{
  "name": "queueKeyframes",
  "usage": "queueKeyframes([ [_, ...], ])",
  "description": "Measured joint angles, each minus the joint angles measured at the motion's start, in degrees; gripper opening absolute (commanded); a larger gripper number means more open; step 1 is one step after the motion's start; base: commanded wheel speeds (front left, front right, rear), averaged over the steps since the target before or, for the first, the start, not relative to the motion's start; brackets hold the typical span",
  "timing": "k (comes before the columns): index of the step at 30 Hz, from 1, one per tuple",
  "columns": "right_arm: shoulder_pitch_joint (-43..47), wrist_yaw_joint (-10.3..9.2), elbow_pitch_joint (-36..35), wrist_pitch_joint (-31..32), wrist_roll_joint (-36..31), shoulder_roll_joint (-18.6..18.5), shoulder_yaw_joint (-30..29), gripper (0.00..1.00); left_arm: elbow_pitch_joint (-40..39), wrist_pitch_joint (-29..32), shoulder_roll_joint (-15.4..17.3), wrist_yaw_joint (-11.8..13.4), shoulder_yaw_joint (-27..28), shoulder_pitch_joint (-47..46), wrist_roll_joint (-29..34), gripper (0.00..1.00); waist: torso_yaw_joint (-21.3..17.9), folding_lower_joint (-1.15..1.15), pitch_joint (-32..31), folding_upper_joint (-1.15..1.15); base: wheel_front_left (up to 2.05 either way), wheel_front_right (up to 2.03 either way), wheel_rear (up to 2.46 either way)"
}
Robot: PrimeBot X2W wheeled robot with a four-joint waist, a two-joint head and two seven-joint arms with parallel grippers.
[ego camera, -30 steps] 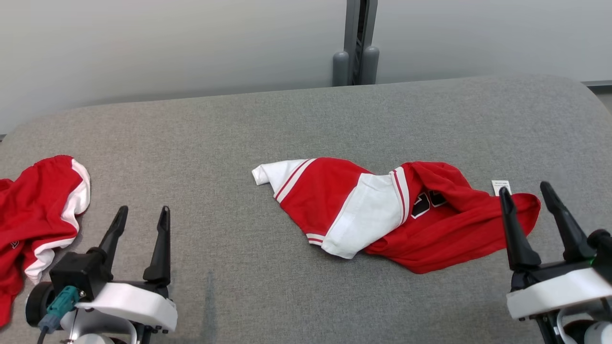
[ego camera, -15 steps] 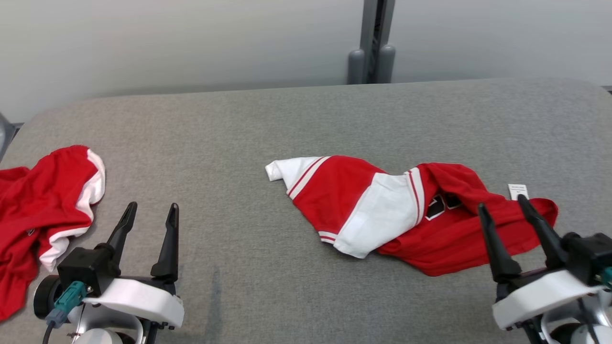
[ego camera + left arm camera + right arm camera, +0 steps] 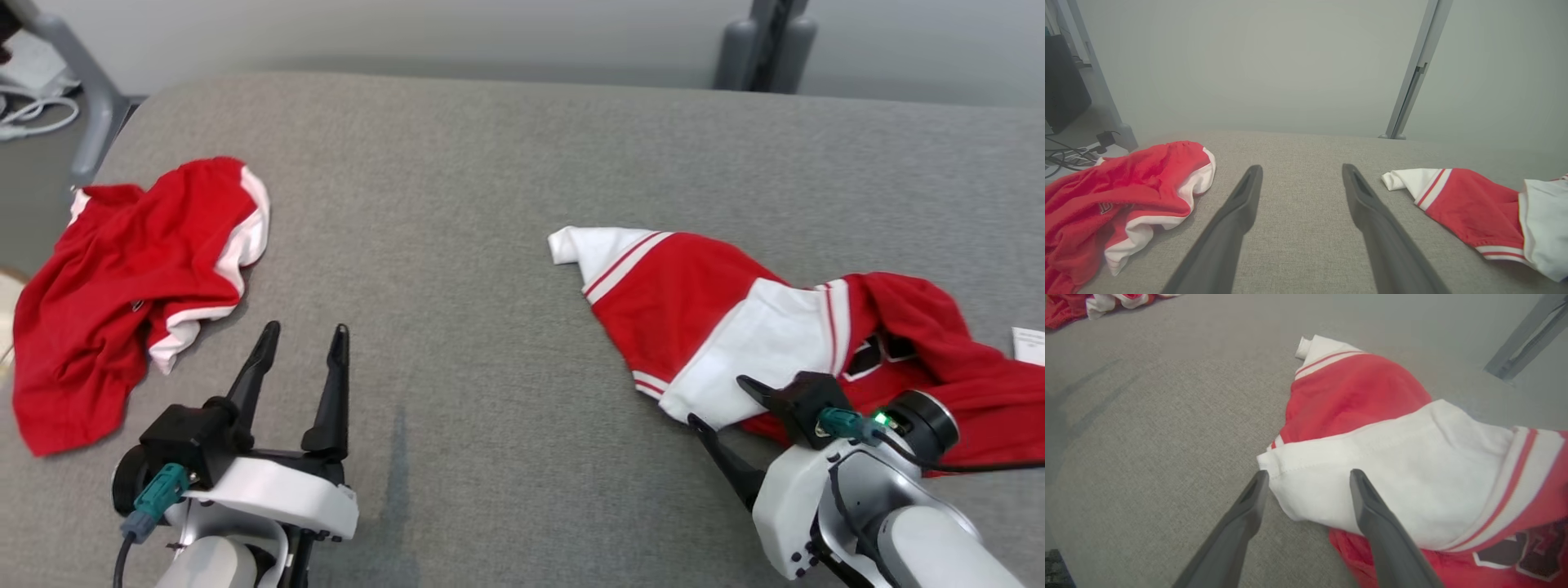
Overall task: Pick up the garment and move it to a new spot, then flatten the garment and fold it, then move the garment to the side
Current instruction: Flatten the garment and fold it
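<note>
- While the right claw (image 3: 1308,473) stands wide open and empty, its fingers straddle the near white corner of the garment (image 3: 710,302): one tip sits at the corner's edge and the other over the white panel (image 3: 1392,465).
- I cannot tell whether the tips touch the cloth.
- The garment lies crumpled right of centre on the counter (image 3: 457,245). It is red and white, with its layers lapped over each other and a dark number patch half hidden in a fold.
- It looks light, soft and limp. It will likely sag from whatever point is pinched, and it seems neither slippery nor fragile.
- The stitched hem at that white corner seems the best hold, since it is thicker and lies at a free edge. A bite in mid-panel could catch several layers at once.
- The left claw (image 3: 306,327) is also open and empty. It hovers well above bare counter, well apart from the garment.
- A second garment (image 3: 139,269) lies bunched at the far left.
- A small label (image 3: 1030,345) lies at the right edge.
</note>
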Motion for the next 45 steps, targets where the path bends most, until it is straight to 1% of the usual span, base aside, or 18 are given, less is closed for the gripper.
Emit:
queueKeyframes([
  [4, -2.68, 0.00, 2.43, 1.94, -1.65, -2.09, 2.20, 1.00, 1.32, -0.91, -1.31, -0.59, -0.31, -0.98, -0.22, 1.00, 2.14, 0.00, 2.11, 0.00, 0.00, 0.00, 0.00],
  [5, -3.25, 0.00, 2.69, 2.25, -1.91, -2.29, 2.41, 0.95, 1.59, -1.10, -1.49, -0.79, -0.22, -1.26, -0.34, 1.00, 2.58, 0.00, 2.54, 0.00, 0.00, 0.00, 0.00],
  [6, -3.60, 0.00, 3.09, 2.71, -1.90, -2.30, 2.41, 0.49, 1.88, -1.33, -1.56, -0.96, -0.12, -1.40, -0.38, 1.00, 2.95, 0.00, 2.91, 0.00, 0.00, 0.00, 0.00],
  [7, -3.69, 0.00, 3.23, 2.81, -1.90, -2.30, 2.46, 0.29, 2.15, -1.52, -1.54, -1.01, 0.07, -1.41, -0.46, 1.00, 3.20, 0.00, 3.25, 0.00, 0.00, 0.00, 0.00],
  [8, -3.70, 0.00, 3.25, 2.81, -1.77, -2.25, 2.41, 0.00, 2.40, -1.60, -1.48, -1.01, 0.27, -1.44, -0.51, 1.00, 3.35, 0.00, 3.52, 0.00, 0.00, 0.00, 0.00],
  [11, -3.95, 0.00, 2.53, 1.96, -0.58, -1.80, 1.01, 0.00, 2.70, -1.99, -1.40, -1.00, 0.66, -1.60, -0.49, 1.00, 3.16, 0.00, 3.85, 0.00, 0.00, 0.00, 0.00],
  [15, -3.75, 0.00, -0.57, -0.29, 0.79, -0.74, -1.82, 0.00, 2.61, -2.22, -0.79, -0.65, 1.30, -1.72, -0.31, 1.00, 1.94, 0.00, 3.75, 0.00, 0.00, 0.00, 0.00],
  [22, -2.91, -0.01, -9.20, -5.46, 4.09, 2.72, -7.65, 0.00, 1.80, -1.96, 0.67, -0.23, 2.21, -1.75, -0.27, 1.00, -1.26, 0.00, 3.03, 0.00, 0.00, 0.00, 0.00],
  [23, -2.93, -0.01, -10.50, -5.99, 4.52, 3.15, -7.72, 0.00, 1.59, -1.88, 0.83, 0.00, 2.19, -1.75, -0.21, 1.00, -1.70, 0.00, 2.89, 0.00, 0.00, 0.00, 0.00],
  [25, -2.97, -0.01, -13.18, -7.14, 7.56, 4.69, -7.76, 0.00, 1.26, -1.59, 1.21, 0.13, 2.24, -1.71, -0.13, 1.00, -2.63, 0.00, 2.53, 0.00, 0.00, 0.00, 0.00],
  [28, -3.98, -0.01, -16.82, -7.90, 11.00, 6.41, -6.25, 0.00, 0.62, -1.11, 1.57, 0.36, 2.24, -1.66, -0.12, 1.00, -3.95, 0.00, 2.11, 0.00, 0.00, 0.00, 0.00],
  [32, -6.16, -0.01, -19.47, -8.58, 14.99, 8.55, -4.24, 0.00, 0.03, -0.52, 1.87, 0.53, 2.10, -1.64, -0.12, 1.00, -5.06, 0.00, 1.61, 0.00, 0.00, 0.00, 0.00],
  [34, -6.63, -0.01, -19.51, -9.22, 16.35, 10.07, -5.32, 0.00, -0.14, -0.35, 1.96, 0.53, 2.02, -1.65, -0.12, 1.00, -5.34, 0.00, 1.42, 0.00, 0.00, 0.00, 0.00],
  [37, -6.46, -0.01, -17.40, -10.84, 18.28, 12.18, -10.43, 0.00, -0.34, -0.01, 2.01, 0.52, 1.68, -1.65, -0.12, 1.00, -5.52, 0.00, 1.23, 0.00, 0.00, 0.00, 0.00],
  [41, -5.21, -0.01, -10.05, -14.06, 20.04, 13.28, -18.73, 0.00, -0.46, 0.24, 1.87, 0.43, 0.94, -1.68, -0.14, 1.00, -5.58, 0.00, 1.44, 0.00, 0.00, 0.00, 0.00],
  [43, -5.04, -0.01, -5.04, -15.68, 20.92, 13.60, -21.61, 0.00, -0.46, 0.31, 1.74, 0.42, 0.63, -1.68, -0.13, 1.00, -5.70, 0.00, 1.60, 0.00, 0.00, 0.00, 0.00],
  [44, -5.04, -0.01, -5.04, -15.68, 20.92, 13.60, -21.61, 0.00, -0.46, 0.31, 1.74, 0.42, 0.63, -1.68, -0.13, 1.00, -5.70, 0.00, 1.60, 0.00, 0.00, 0.00, 0.00],
  [45, -5.04, -0.02, -2.85, -16.77, 22.19, 13.73, -22.97, 0.00, -0.47, 0.32, 1.71, 0.42, 0.54, -1.69, -0.13, 1.00, -5.74, 0.00, 1.68, 0.00, 0.00, 0.00, 0.00],
])
